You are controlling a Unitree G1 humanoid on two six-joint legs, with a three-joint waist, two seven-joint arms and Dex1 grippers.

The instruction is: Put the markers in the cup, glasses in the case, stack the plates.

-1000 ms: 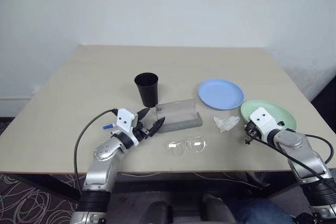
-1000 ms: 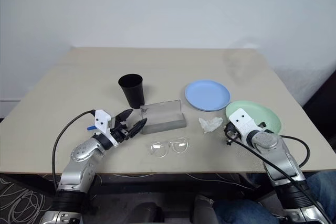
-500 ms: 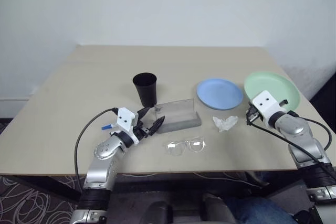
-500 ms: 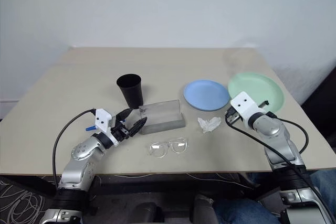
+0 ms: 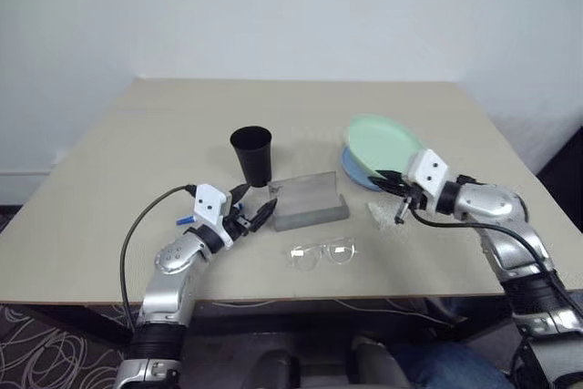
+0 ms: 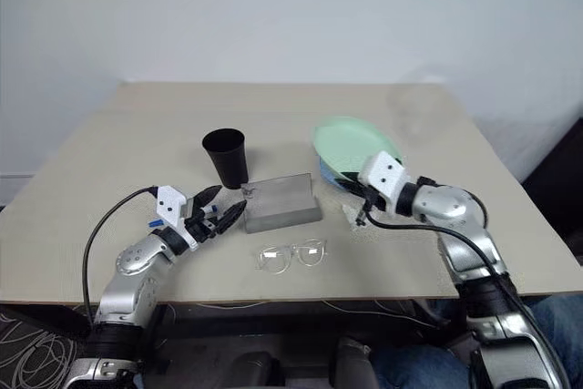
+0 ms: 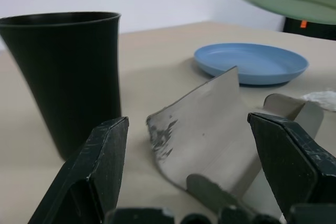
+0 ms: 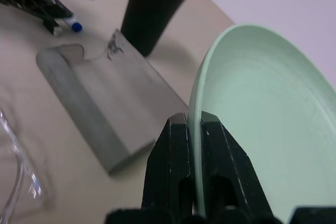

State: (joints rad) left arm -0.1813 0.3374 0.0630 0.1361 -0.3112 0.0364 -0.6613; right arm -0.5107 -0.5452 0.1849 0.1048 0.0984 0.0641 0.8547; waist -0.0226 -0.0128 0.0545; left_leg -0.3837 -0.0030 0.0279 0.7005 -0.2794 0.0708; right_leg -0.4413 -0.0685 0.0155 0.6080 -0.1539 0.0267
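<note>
Nearest me the glasses lie flat on the surface, not yet in their box, just in front of the grey case, whose opaque lid stands raised. My left jaws hover wide open with nothing between them, level with the near-left corner of the case, and 1 blue-tipped marker lies beside that wrist; the black cup stands upright just behind the case. My right jaws are pinched tight on the rim of the green plate, carrying it tilted in the air above the blue plate, which rests flat further back with a crumpled tissue in front of it. To stack well, I judge I should bring the green plate level, centre it over the blue one so the rims line up, lower it until it seats, and only then let go, drawing my wrist back towards me without catching the tissue or the case lid. A tilted release could let it slide off. Compared with 1 second ago, the green plate has left the surface at the far right, where it lay beside my right wrist, and has swung up and across to the left over the blue plate; my left jaws, the case, cup and glasses sit as they did.
</note>
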